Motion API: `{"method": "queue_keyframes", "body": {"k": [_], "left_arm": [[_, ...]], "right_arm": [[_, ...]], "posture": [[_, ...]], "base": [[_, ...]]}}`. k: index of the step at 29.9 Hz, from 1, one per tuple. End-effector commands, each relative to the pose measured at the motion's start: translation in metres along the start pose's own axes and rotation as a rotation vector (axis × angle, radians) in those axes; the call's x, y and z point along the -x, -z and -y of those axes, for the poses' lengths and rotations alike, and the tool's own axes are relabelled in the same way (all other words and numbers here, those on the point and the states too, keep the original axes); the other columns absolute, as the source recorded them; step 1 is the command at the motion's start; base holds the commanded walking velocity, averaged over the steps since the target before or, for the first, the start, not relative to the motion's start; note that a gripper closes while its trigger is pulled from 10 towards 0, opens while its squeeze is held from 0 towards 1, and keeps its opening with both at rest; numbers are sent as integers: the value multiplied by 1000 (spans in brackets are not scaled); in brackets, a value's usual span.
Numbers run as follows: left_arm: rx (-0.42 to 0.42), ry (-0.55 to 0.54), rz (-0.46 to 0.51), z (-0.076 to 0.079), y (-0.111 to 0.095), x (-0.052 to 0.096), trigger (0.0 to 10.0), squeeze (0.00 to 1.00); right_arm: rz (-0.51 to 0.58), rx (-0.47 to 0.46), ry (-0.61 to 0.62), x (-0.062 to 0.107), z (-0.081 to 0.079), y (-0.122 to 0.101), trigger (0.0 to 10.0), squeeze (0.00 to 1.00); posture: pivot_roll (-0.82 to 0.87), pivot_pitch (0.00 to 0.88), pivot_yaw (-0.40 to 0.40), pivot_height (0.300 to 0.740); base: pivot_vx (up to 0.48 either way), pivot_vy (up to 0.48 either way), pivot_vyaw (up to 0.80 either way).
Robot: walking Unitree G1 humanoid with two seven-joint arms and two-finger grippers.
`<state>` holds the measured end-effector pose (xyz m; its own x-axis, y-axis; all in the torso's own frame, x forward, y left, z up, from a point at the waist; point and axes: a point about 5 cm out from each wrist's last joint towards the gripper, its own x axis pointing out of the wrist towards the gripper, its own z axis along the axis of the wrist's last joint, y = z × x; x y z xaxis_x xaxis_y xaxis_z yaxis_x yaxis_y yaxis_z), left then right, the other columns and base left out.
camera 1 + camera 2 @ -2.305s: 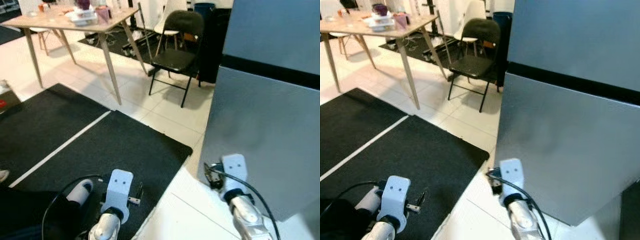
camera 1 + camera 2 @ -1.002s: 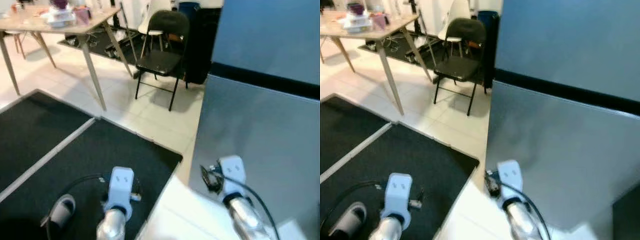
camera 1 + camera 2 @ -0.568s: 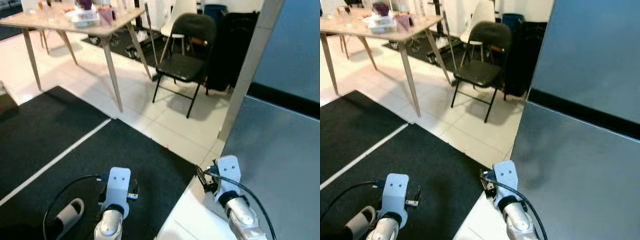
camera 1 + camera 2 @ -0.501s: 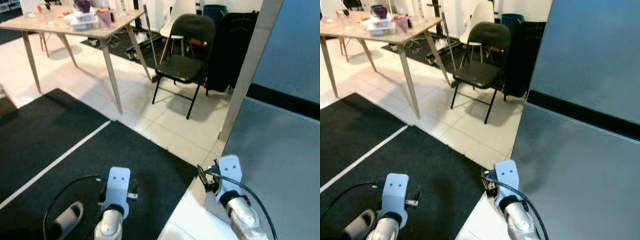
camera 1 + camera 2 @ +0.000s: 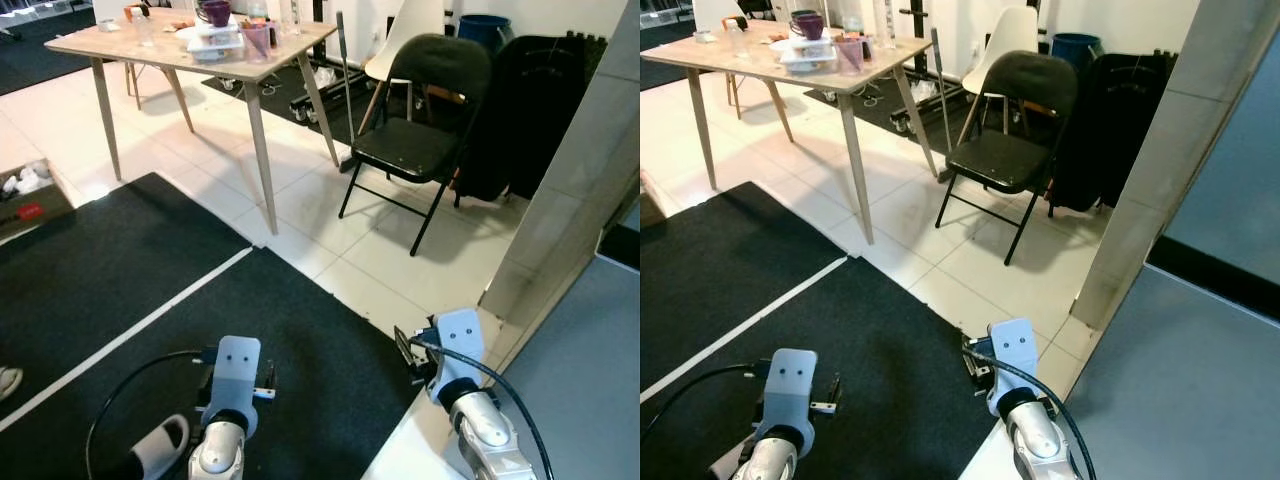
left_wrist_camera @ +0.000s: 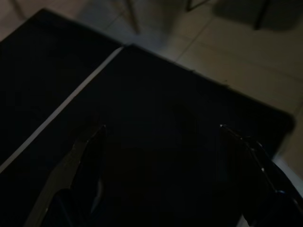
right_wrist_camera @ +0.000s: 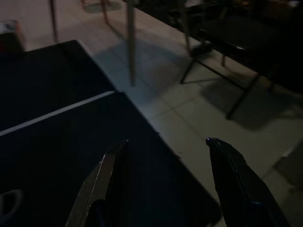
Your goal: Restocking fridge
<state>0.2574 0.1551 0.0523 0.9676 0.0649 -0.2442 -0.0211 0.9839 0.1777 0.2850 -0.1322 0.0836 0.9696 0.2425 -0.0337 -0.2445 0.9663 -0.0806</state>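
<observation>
The fridge's grey front (image 5: 1180,380) fills the lower right of the eye views, with a black band (image 5: 1210,272) and a blue-grey panel above it. A pale upright edge (image 5: 1145,190) stands at its left side. Both arms hang low in front of me, the left wrist (image 5: 232,372) over the black mat and the right wrist (image 5: 455,348) near the mat's corner. My left gripper (image 6: 165,156) is open above the dark mat, with nothing between its fingers (image 6: 78,163). My right gripper (image 7: 165,163) is open too, over mat and tile, and holds nothing.
A wooden table (image 5: 120,45) with bowls and a cup stands far left. A black folding chair (image 5: 415,140) stands ahead, with a white chair (image 5: 400,35) and a blue bin (image 5: 480,25) behind it. A black mat (image 5: 120,270) covers the near floor. A cardboard box (image 5: 30,200) is at left. A white slipper (image 5: 165,445) lies by my left arm.
The whole view has swung left, so the fridge front now sits at the right edge and more table and floor show. Both arms stay low, with no visible change.
</observation>
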Motion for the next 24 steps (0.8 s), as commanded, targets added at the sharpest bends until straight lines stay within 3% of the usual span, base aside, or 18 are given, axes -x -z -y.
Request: {"method": "queue_keyframes", "body": {"k": [1, 24], "left_arm": [[-13, -10, -35, -3, 10, 4, 10000, 0], [-13, -14, -36, -3, 10, 5, 10000, 0]], "right_arm": [[-13, -21, 1, 2, -2, 4, 10000, 0], [-15, -23, 1, 1, -3, 4, 10000, 0]], "posture": [[-103, 158, 31, 710], [-99, 160, 32, 710]], "base": [[394, 0, 0], [394, 0, 0]]}}
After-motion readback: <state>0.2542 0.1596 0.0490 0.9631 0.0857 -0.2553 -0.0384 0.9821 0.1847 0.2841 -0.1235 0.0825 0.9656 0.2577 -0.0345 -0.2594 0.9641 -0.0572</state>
